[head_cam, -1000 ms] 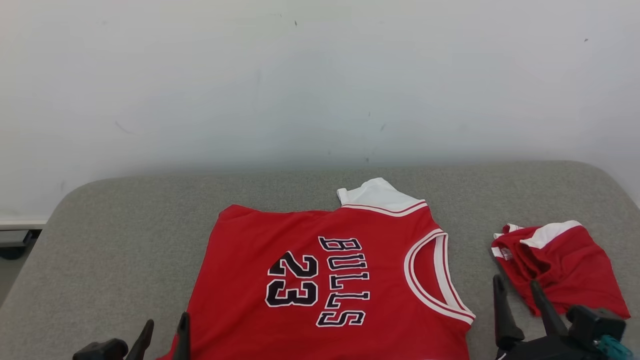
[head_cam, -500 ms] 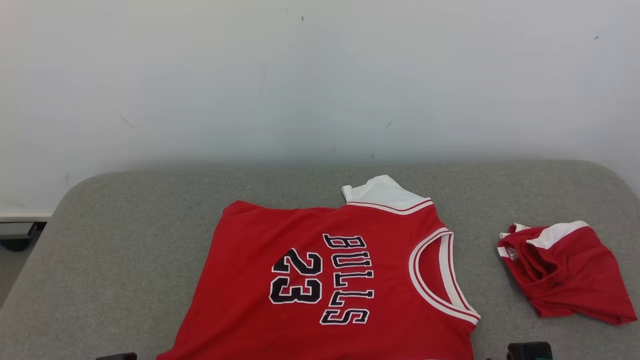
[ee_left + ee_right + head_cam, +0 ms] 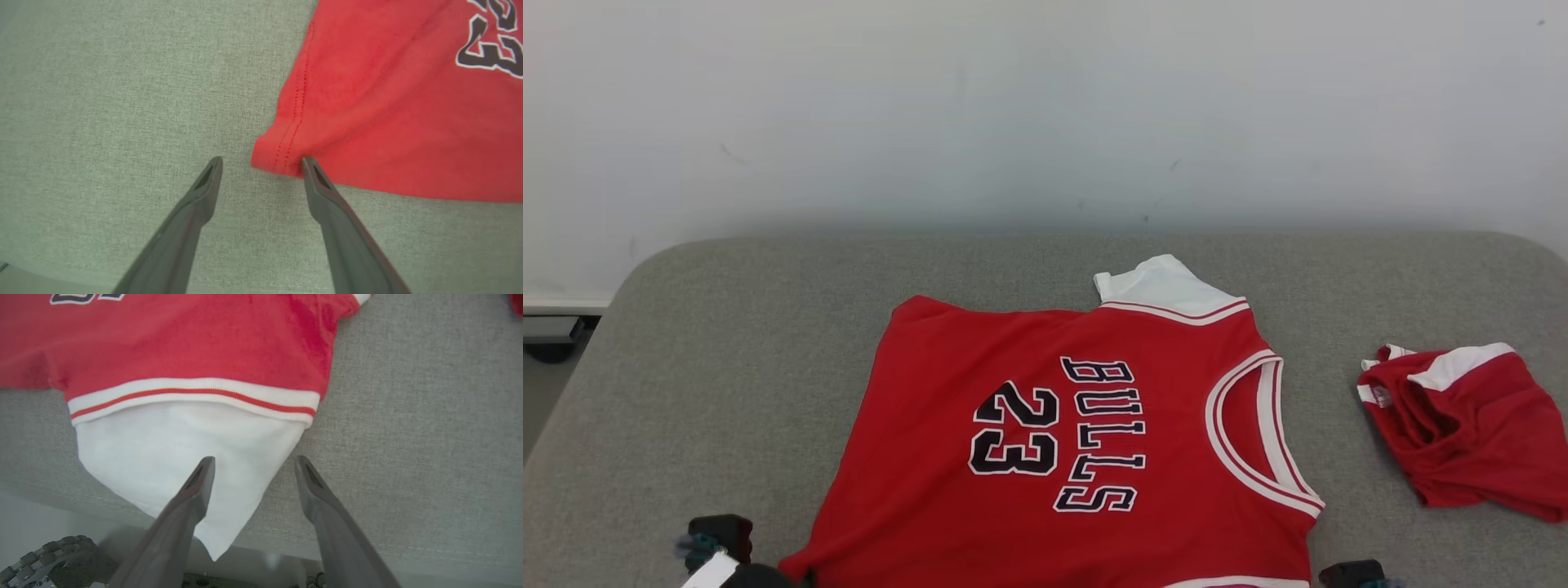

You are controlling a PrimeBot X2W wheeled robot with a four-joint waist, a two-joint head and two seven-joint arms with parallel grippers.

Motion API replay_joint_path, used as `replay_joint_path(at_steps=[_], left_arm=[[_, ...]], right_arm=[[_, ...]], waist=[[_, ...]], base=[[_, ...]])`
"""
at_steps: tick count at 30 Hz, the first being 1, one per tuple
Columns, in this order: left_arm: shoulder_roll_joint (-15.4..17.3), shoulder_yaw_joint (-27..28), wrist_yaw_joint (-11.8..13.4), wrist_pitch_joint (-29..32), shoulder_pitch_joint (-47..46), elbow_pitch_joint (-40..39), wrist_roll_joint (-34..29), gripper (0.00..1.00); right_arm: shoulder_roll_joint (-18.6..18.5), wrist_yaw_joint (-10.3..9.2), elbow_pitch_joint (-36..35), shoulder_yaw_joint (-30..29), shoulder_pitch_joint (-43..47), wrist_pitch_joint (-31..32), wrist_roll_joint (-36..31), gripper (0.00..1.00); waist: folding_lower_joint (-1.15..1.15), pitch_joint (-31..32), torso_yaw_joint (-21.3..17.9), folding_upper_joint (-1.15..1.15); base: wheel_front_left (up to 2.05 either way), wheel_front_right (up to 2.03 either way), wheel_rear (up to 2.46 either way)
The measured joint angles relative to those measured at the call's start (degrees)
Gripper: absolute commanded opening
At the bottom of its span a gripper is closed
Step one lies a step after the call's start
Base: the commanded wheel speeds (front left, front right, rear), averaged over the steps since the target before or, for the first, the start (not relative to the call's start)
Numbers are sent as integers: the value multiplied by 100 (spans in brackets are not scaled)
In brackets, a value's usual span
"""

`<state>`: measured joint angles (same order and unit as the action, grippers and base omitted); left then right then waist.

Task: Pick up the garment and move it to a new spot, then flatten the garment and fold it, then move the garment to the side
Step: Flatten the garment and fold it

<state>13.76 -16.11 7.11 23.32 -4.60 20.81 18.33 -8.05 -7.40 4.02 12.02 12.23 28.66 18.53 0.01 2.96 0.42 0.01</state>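
Left wrist view: left gripper (image 3: 261,160) apart beside corner of red fabric jersey (image 3: 388,102). Right gripper (image 3: 254,458) apart above white flap (image 3: 163,445).

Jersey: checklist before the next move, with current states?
1. jersey flat on the table: ok.
2. left end effector open, at the hem corner: ok.
3. right end effector open, over the white sleeve: ok.
4. white sleeve fully on the table: not ok, its tip overhangs the near edge.
5. contact with the cloth: cannot tell.
6. crumpled red garment apart from the jersey: ok.
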Motion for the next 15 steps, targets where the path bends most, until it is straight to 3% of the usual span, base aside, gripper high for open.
replay_joint_path(at_steps=[15], left_arm=[[-30, -290, -114, 237, -480, 730, -211, 100]], right_arm=[[161, 0, 390, 4, -169, 423, -204, 100]], waist=[[0, -140, 125, 0]], base=[[0, 0, 0]])
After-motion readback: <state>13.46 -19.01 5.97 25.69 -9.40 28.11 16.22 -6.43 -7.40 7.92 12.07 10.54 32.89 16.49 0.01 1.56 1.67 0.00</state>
